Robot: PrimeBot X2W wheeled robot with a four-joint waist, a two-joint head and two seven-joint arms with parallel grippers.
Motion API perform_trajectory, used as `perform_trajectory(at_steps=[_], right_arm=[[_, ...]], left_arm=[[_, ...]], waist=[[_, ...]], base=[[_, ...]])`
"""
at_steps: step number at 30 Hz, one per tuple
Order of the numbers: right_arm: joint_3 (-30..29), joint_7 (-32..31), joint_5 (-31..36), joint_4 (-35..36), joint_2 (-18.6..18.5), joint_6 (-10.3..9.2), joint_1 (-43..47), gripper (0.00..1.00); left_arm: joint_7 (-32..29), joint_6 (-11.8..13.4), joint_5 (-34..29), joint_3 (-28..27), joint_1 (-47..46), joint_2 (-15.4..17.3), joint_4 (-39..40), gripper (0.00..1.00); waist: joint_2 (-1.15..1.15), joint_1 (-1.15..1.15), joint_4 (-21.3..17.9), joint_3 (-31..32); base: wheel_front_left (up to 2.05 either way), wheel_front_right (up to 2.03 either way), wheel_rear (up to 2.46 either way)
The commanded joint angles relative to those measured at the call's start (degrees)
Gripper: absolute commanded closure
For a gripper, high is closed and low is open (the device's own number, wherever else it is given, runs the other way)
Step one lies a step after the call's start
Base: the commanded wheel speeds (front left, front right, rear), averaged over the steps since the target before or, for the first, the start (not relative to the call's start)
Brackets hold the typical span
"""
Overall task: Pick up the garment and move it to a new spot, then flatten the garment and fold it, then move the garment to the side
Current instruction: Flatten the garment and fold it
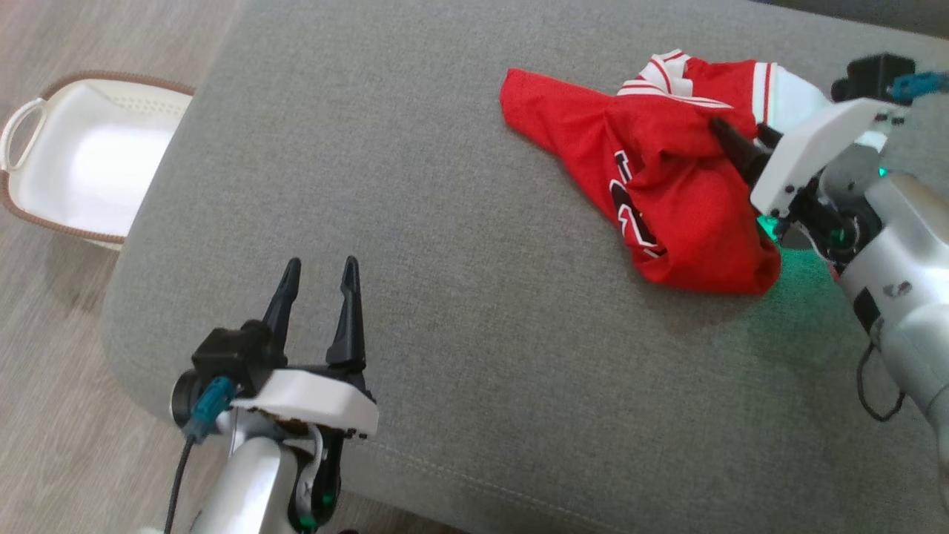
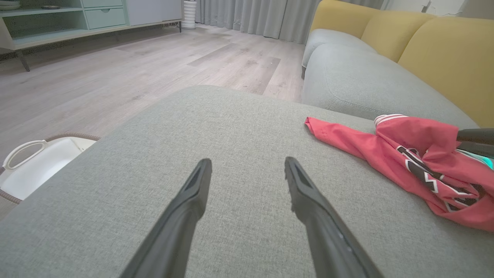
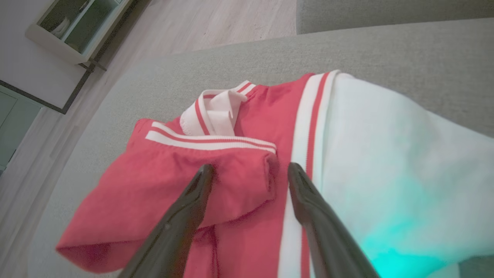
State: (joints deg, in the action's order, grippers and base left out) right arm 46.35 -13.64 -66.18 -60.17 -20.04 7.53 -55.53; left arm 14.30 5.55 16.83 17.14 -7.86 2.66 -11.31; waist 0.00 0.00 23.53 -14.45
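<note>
The garment is a red jersey with white-and-red striped trim and a dark print, lying crumpled on the right part of the grey cushion. My right gripper is open, its dark fingers pressed into the garment's upper right folds. In the right wrist view its fingers straddle a raised fold of the red garment, next to a white panel. My left gripper hovers open and holding nothing over bare cushion at the lower left, well apart from the garment; its fingers stand spread.
A white basket with a brown rim stands on the wooden floor left of the cushion. Yellow back cushions and another grey seat lie beyond the garment. A pale cabinet stands far off.
</note>
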Motion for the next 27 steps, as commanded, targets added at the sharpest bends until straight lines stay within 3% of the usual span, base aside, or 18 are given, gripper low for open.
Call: perform_trajectory(at_steps=[1, 2, 3, 14, 22, 27], right_arm=[[0.8, 0.1, -0.7, 1.3, 0.5, -0.04, -2.6, 0.54], [1.0, 0.3, -0.9, 1.8, 0.4, -0.04, -2.7, 0.90], [1.1, 0.7, -1.3, 2.2, 0.4, -0.04, -2.7, 1.00], [5.5, 9.7, -1.3, 10.8, 1.0, -0.04, -0.8, 1.00], [15.7, 13.3, -0.3, 23.9, 3.9, -0.04, 2.9, 1.00], [22.4, 12.7, -2.4, 27.0, 7.6, -0.04, 6.6, 1.00]], left_arm=[[0.7, 0.5, 0.5, -1.7, -2.8, 0.2, 2.0, 0.00], [0.7, 0.6, 0.5, -1.6, -2.9, 0.2, 2.0, 0.00], [0.7, 0.7, 0.5, -1.7, -3.0, 0.2, 2.0, 0.00], [0.7, 0.5, -0.5, -2.8, -2.7, 0.2, 1.1, 0.00], [0.7, -0.3, -1.6, -4.4, -1.6, 0.2, 0.5, 0.00], [0.7, -0.8, -1.7, -4.7, -1.5, 0.2, 0.2, 0.00]], waist=[[0.00, 0.00, 0.1, -0.7], [0.00, 0.00, 0.1, -0.9], [0.00, 0.00, 0.1, -1.0], [0.00, 0.00, -3.5, 1.8], [0.00, 0.00, -5.8, 4.8], [0.00, 0.00, -5.8, 5.7]], base=[[0.00, 0.00, 0.00], [0.00, 0.00, 0.00], [0.00, 0.00, 0.00], [0.00, 0.00, 0.00], [0.00, 0.00, 0.00], [0.00, 0.00, 0.00]])
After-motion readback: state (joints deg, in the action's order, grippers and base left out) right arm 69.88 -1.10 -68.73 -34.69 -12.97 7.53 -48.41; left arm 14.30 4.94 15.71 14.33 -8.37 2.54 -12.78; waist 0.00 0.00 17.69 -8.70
